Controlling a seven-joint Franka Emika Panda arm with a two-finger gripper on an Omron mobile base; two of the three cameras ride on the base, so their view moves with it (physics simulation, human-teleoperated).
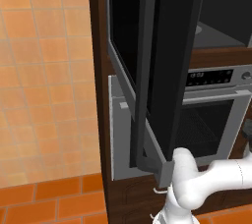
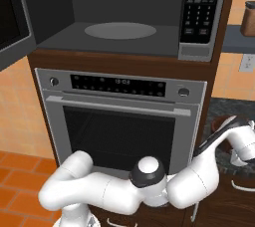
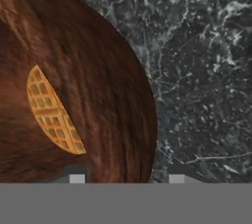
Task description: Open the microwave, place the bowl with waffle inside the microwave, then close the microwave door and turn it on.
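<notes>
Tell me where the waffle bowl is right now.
In the hand view, the round brown wooden bowl holding a golden grid-patterned waffle sits on the dark marbled counter, directly before the tool.

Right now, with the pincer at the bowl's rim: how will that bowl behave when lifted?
The bowl looks like rigid wood, so it should keep its shape under a rim pinch. Held at one edge, it will probably tilt. The waffle lies flat inside and seems loose, so it may slide. The dark stone counter looks smooth; a nudge could make the bowl skid.
</notes>
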